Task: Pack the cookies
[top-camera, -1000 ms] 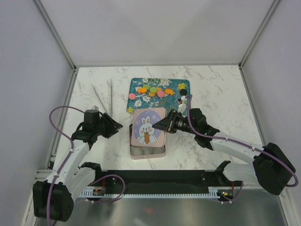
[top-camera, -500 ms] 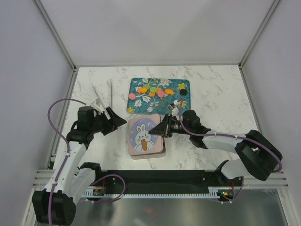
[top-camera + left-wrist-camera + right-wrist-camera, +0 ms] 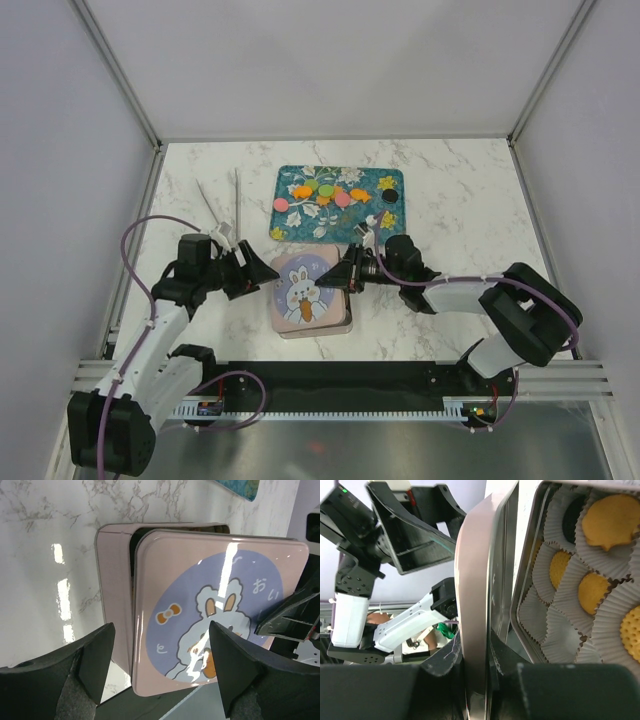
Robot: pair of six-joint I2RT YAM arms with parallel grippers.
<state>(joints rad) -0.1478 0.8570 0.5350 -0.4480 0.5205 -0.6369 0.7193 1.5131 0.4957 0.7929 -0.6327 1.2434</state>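
Note:
Several orange, pink and green cookies point(image 3: 322, 192) lie on the teal flowered tray point(image 3: 385, 212), with a black one point(image 3: 390, 195) at its right. More orange cookies point(image 3: 592, 591) sit in white paper cups inside the pink tin point(image 3: 112, 595). My right gripper point(image 3: 345, 272) is shut on the right edge of the pink rabbit lid point(image 3: 306, 288), which sits over the tin, shifted a little off it. The lid's edge point(image 3: 476, 630) stands between the right gripper's point(image 3: 485, 690) pads. My left gripper point(image 3: 258, 276) stands open at the tin's left side, its fingers point(image 3: 95, 650) straddling the lid point(image 3: 215, 605) without touching it.
Two thin metal sticks point(image 3: 220, 205) lie on the marble to the left of the tray. White walls close in the table on three sides. The arm bases and a black rail point(image 3: 340, 385) run along the near edge.
The left gripper opened wide and moved right toward the tin. The right gripper carried the lid nearer and left, so it now covers most of the tin.

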